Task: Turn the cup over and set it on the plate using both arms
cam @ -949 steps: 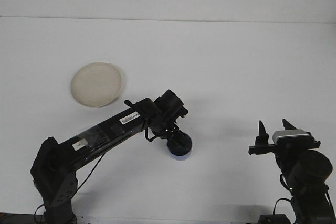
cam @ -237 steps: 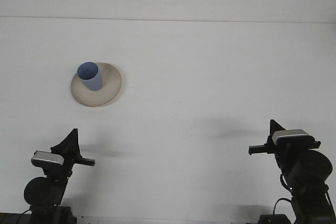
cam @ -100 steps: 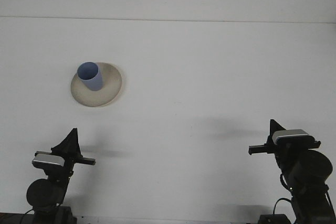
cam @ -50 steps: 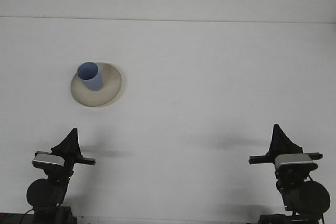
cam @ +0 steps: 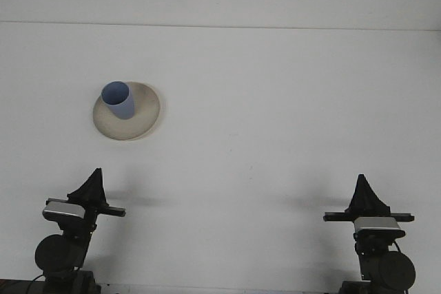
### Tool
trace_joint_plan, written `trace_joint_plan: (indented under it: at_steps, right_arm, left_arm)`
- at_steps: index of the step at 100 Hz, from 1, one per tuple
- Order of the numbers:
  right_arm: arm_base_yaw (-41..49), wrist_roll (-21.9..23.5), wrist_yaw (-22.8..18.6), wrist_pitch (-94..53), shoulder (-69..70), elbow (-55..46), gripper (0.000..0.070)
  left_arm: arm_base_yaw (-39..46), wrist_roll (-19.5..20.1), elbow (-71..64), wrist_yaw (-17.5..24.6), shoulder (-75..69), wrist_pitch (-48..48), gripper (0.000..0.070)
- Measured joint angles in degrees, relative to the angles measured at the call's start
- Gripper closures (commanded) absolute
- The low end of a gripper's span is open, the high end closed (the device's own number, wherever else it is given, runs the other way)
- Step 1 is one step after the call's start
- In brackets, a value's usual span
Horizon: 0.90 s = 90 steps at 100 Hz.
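Nearest the viewer, at the bottom edge of a plain white worktop, two black robot arms sit folded low, one at each corner. The left claw points up as a single dark wedge, its two fingers pressed together with no gap showing, holding nothing. The right claw looks the same: a closed dark point above a grey camera block, also gripping nothing. Each casts a soft shadow on the worktop beside it.

Well beyond the left claw, and far to the left of the right one, lies a round beige plate. A light blue cup stands on the plate's back left part, mouth up, touching it. Nothing lies between either claw and the plate. Behind the plate, the worktop meets a pale wall.
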Motion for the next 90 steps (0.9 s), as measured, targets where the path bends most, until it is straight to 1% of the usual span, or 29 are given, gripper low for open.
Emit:
trace_joint_plan:
  at_steps: [20, 90]
  right_arm:
    - [0.00, 0.33, 0.00, 4.66, -0.02, -3.96, 0.0700]
    - [0.00, 0.66, -0.02, 5.42, -0.04, -3.96, 0.0700]
  left_arm:
    - [0.00, -0.02, 0.00, 0.00, 0.00, 0.00, 0.0688]
    - [0.00, -0.02, 0.00, 0.00, 0.00, 0.00, 0.0688]
